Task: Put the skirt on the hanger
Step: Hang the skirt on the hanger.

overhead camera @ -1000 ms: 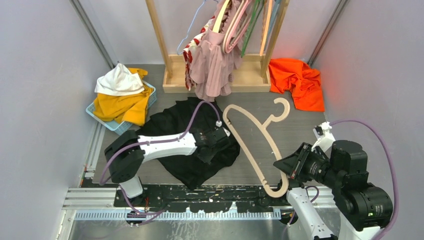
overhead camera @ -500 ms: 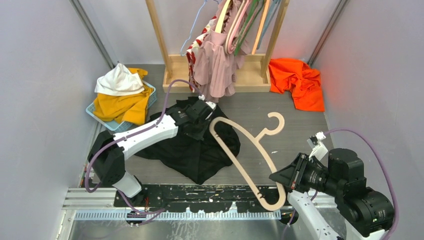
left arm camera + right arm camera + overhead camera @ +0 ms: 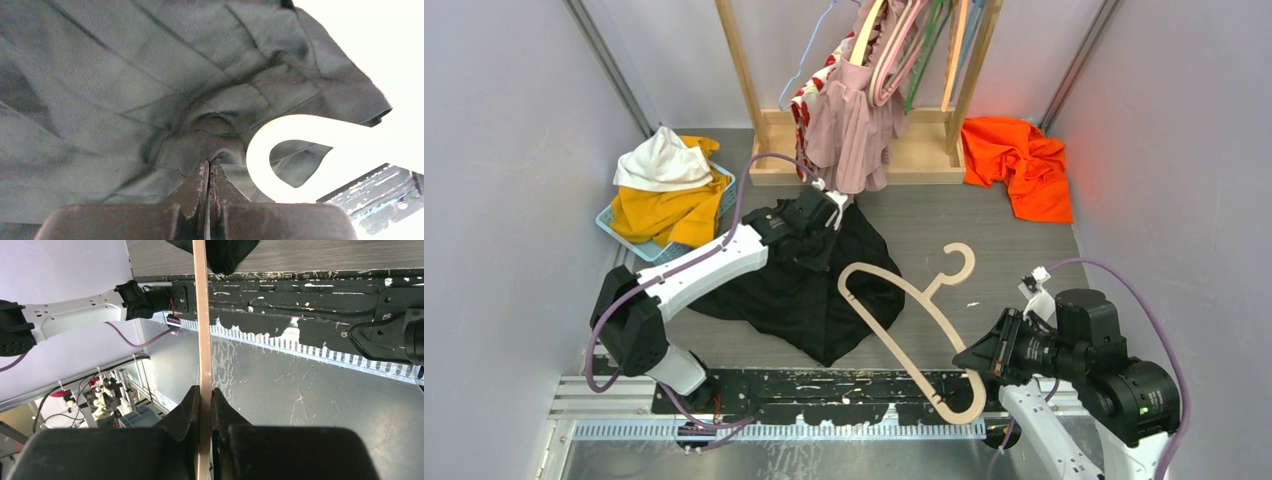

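The black skirt (image 3: 809, 290) lies crumpled on the grey wood-grain table (image 3: 1014, 250), left of centre, with the left gripper (image 3: 822, 222) at its far edge. In the left wrist view the jaws of this gripper (image 3: 208, 167) are pressed together on a raised fold of the skirt (image 3: 125, 75). The wooden hanger (image 3: 914, 310) runs diagonally beside the skirt. Its rounded far shoulder overlaps the skirt's right edge and its hook points toward the back. The right gripper (image 3: 976, 358) pinches its near shoulder, and the right wrist view shows both fingers closed flat against the thin bar (image 3: 201, 315). Whether the far shoulder rests on the cloth or hangs just above it cannot be told. In the left wrist view the hanger (image 3: 256, 155) appears only as an overexposed white loop. In the top view the left fingertips are hidden by the wrist. At the back stands a wooden rack (image 3: 764, 120) bearing a pink pleated garment (image 3: 854, 120). An orange cloth (image 3: 1019, 160) lies to its right and a blue basket (image 3: 649, 248) of yellow and white cloth to its left. Pale walls enclose the cell.
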Robot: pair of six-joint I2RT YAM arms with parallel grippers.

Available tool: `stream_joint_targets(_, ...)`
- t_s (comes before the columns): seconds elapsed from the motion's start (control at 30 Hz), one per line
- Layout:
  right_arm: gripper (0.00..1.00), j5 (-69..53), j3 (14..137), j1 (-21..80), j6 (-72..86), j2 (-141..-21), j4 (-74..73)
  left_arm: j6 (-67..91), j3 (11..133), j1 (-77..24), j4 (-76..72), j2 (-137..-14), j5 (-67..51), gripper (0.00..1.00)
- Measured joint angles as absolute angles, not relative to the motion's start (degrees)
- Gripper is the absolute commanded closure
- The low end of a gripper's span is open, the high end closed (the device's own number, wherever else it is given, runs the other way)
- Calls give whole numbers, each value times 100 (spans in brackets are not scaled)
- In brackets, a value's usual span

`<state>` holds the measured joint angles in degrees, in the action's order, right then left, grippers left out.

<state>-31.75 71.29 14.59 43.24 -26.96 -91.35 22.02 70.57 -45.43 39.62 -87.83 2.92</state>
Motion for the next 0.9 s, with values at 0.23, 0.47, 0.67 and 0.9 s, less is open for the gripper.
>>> stream_joint_targets(0.23,99,-3479,6869,1286,4060,-2696,-9135,2167,7476,-4541,3988,-8783,228,100)
stream_joint_targets(0.47,99,-3732,6869,1286,3997,-2696,-9135,2058,7638,-4517,4047,-8785,228,100)
stream_joint_targets(0.67,99,-3758,6718,1267,3911,-2696,-9135,2029,7686,-4475,4119,-8785,228,100)
stream_joint_targets(0.9,99,-3601,6023,1050,4141,-2353,-9065,2012,7804,-4449,4198,-8759,75,100)
